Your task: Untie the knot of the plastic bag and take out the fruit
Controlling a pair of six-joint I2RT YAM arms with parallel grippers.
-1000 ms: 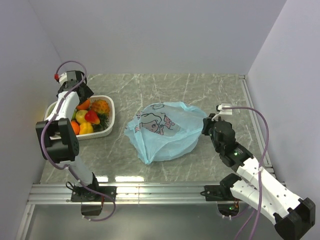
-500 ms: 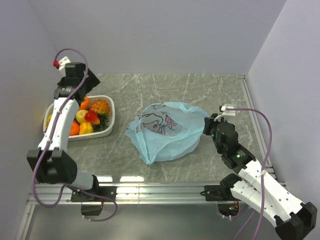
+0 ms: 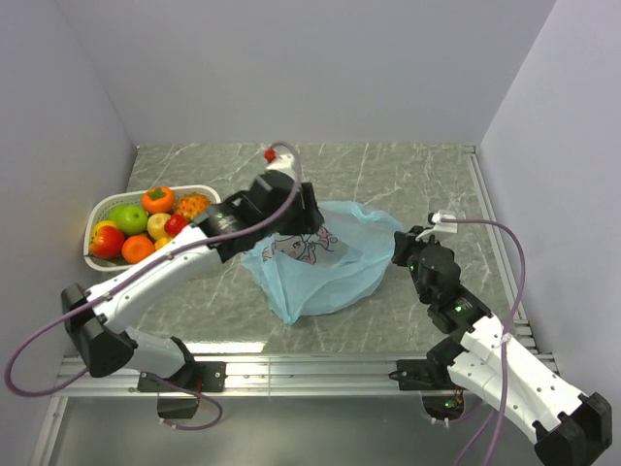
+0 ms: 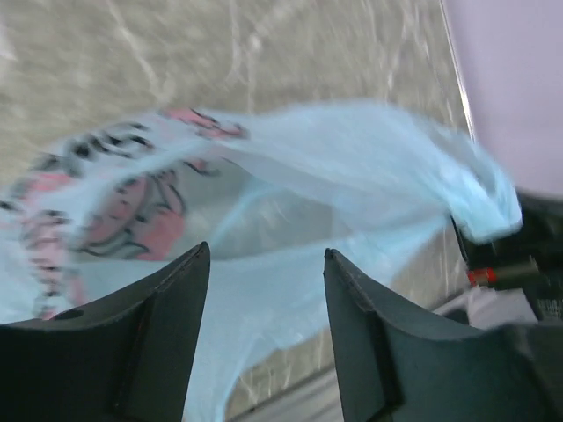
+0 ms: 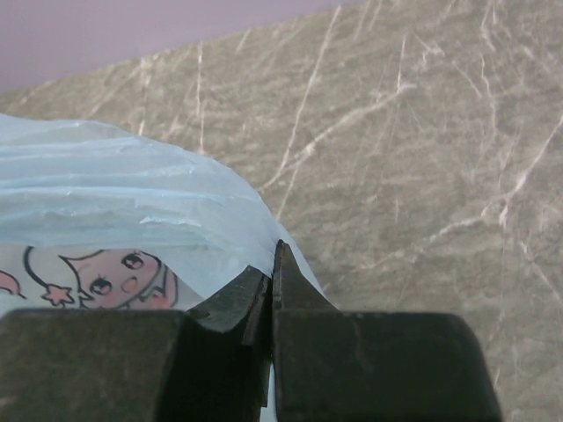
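Observation:
The pale blue plastic bag (image 3: 325, 267) lies slack in the middle of the table, cartoon print facing up. No knot shows on it. My left gripper (image 3: 312, 216) hovers open and empty over the bag's far edge. In the left wrist view the bag (image 4: 308, 202) lies beyond the open gripper (image 4: 264, 264). My right gripper (image 3: 400, 248) is shut on the bag's right edge; in the right wrist view the gripper (image 5: 273, 259) pinches the plastic (image 5: 114, 193). The fruit sits in the basket: persimmon (image 3: 157, 199), red apple (image 3: 107, 240), orange (image 3: 137, 249), yellow pear (image 3: 158, 225), red strawberry-like piece (image 3: 176, 224).
The white slotted basket (image 3: 97, 260) stands at the left and also holds a green apple (image 3: 128, 217) and an orange pineapple-like fruit (image 3: 193, 205). Walls close in on the left, back and right. My left arm stretches across the table between basket and bag.
My left arm has swung from above the basket at the far left, rightwards, to over the bag. The right gripper keeps its hold on the bag's edge.

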